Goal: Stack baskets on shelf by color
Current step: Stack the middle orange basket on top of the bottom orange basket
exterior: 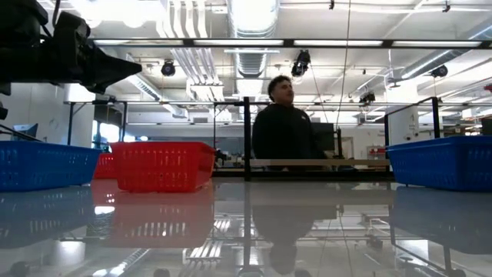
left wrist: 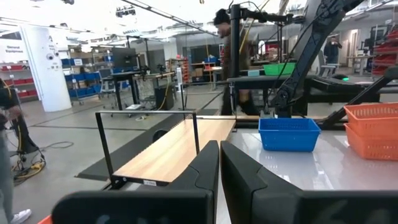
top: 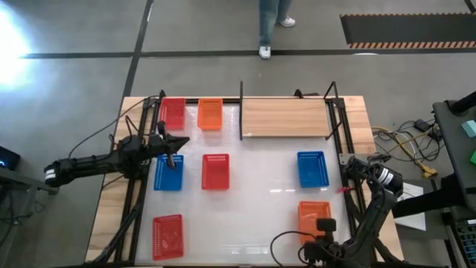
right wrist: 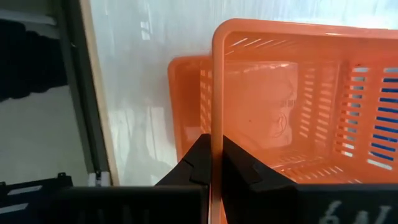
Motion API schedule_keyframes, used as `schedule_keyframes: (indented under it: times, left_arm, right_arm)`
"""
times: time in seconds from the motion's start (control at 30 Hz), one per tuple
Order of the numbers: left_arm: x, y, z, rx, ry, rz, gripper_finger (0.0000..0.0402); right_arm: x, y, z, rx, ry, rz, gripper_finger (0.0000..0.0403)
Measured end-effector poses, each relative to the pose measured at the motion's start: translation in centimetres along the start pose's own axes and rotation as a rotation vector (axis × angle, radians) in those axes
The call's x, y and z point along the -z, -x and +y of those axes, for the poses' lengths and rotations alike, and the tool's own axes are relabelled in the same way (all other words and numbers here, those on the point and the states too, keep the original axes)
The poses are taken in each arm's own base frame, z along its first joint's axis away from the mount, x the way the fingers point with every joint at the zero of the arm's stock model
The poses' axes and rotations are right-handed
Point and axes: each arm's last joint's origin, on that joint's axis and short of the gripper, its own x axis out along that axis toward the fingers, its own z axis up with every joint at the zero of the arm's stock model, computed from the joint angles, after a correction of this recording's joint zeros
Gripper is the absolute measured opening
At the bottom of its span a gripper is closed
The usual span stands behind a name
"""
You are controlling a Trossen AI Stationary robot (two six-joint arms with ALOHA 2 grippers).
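Observation:
The shelf (top: 285,117), a light-wood board in black posts, stands at the table's far side. Loose on the white top sit red baskets (top: 173,112) (top: 215,170) (top: 167,237), an orange one (top: 210,113) and blue ones (top: 168,173) (top: 312,168). At the near right, my right gripper (top: 324,225) points down, shut on an orange basket (right wrist: 298,93). That basket is over a second orange basket (right wrist: 186,106), shifted a little to one side of it. My left gripper (left wrist: 219,144) hovers level over the left blue basket, shut and holding nothing. My right gripper pinches the rim of one wall (right wrist: 212,112) of the upper orange basket, with one finger inside the basket and one outside. The fingers come from above, pointing down. The basket is upright with its open side up; whether it rests on the lower orange basket I cannot tell.
A person (exterior: 280,123) stands behind the table's far edge. Black frame posts (top: 332,112) rise at the shelf's ends and along the table's sides. Cables (top: 405,138) lie off the right edge. Bare white top (top: 260,201) lies between the baskets in the middle.

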Motion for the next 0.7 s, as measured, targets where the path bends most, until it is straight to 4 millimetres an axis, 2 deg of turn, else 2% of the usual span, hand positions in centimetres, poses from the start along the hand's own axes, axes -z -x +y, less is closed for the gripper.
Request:
schedule_keyframes:
  times: [0.17, 0.47, 0.7]
  left_arm:
    - [0.04, -0.07, -0.01, 0.001, -0.001, 0.004, 0.0000]
    - [0.03, -0.09, -0.01, 0.002, 0.000, 0.003, 0.0000]
    - [0.13, -0.15, -0.04, 0.009, 0.007, 0.013, 0.0000]
  right_arm:
    - [0.10, -0.75, 0.23, -0.025, 0.022, 0.019, 0.0008]
    - [-0.04, -0.66, 0.42, -0.048, 0.018, 0.004, 0.0009]
    - [-0.28, -0.69, 0.34, -0.053, -0.032, 0.005, 0.0047]
